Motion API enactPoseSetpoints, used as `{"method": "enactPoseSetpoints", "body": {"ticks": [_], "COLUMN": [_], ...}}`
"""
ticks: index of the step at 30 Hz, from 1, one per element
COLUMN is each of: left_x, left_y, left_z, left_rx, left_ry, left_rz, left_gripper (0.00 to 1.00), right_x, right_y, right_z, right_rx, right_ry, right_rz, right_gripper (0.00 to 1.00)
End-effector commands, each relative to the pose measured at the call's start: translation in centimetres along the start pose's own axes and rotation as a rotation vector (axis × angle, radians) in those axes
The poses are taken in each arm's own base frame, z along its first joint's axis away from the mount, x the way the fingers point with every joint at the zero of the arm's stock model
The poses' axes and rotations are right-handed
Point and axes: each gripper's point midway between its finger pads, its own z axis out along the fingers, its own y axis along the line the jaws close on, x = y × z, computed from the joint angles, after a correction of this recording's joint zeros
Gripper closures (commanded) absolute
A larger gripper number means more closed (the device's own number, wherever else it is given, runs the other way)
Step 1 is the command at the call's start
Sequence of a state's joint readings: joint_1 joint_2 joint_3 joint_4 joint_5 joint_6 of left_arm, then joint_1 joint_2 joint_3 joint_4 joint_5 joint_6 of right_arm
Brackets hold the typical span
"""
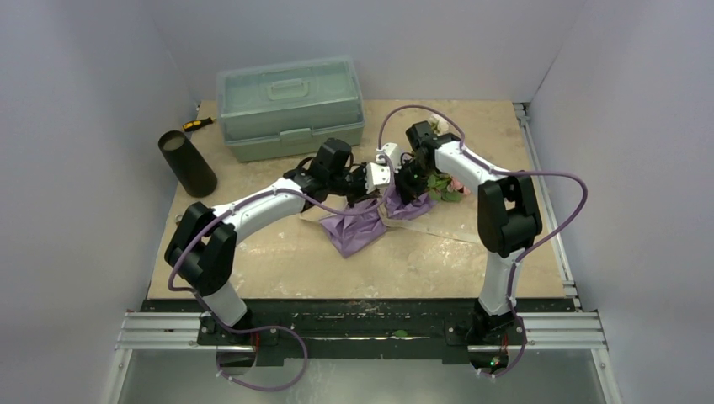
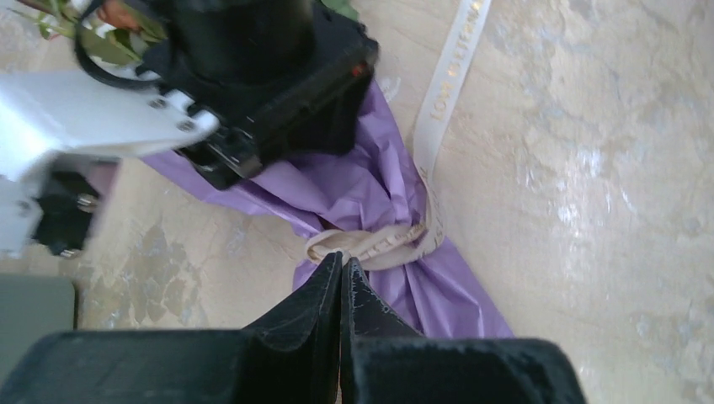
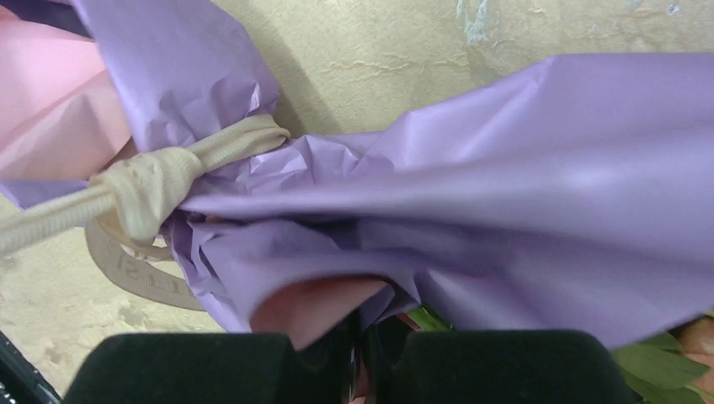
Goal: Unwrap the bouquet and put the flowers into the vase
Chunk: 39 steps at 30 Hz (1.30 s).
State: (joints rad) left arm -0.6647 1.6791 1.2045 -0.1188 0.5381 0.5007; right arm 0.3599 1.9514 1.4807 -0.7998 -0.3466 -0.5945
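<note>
The bouquet (image 1: 358,225) is laid on the table (image 1: 421,261) between the two arms, its purple paper bound at the waist by a beige ribbon (image 2: 370,244); the flowers (image 1: 444,185) are seen at its end nearer the right arm. The left gripper (image 2: 342,263) is pressed fully together with its tips up off the ribbon knot, though whether any ribbon is pinched cannot be told; the right gripper (image 3: 360,341) is held almost closed on a fold of the bouquet's paper, whose pink underside is shown there. The vase (image 1: 187,162) is seen standing at the far left, well apart from the bouquet, near the pale green toolbox (image 1: 290,105).
</note>
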Motion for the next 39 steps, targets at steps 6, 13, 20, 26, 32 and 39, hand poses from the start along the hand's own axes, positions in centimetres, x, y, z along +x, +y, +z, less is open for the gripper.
{"method": "enactPoseSetpoints", "body": {"ticks": [6,13,20,26,32,39], "left_x": [3.7,2.5,3.0,2.9,3.2,3.1], "left_y": [-1.3,-1.7,-2.2,-2.3,-2.3,-2.1], "left_z": [-1.8,-2.7,-2.8,-2.7,-2.6,-2.4], "left_rx": [0.024,0.021,0.017,0.02,0.025,0.021], "left_ry": [0.094,0.063,0.05,0.042,0.049,0.046], "left_rz": [0.26,0.259,0.26,0.272,0.279,0.28], "left_gripper": [0.84,0.74,0.67,0.67,0.68,0.68], "right_x": [-4.2,-6.4,-8.1,-10.2,-12.2,-11.0], "right_y": [0.5,1.9,5.2,6.6,6.6,6.1], "right_z": [-4.4,-8.2,-10.4,-9.5,-7.5,-4.1], "right_rx": [-0.005,-0.023,-0.155,-0.234,-0.232,-0.209], "right_ry": [-0.107,-0.183,-0.28,-0.319,-0.296,-0.207], "right_rz": [0.037,0.024,0.022,0.041,0.027,0.028], "right_gripper": [0.52,0.43,0.43,0.5,0.54,0.6]}}
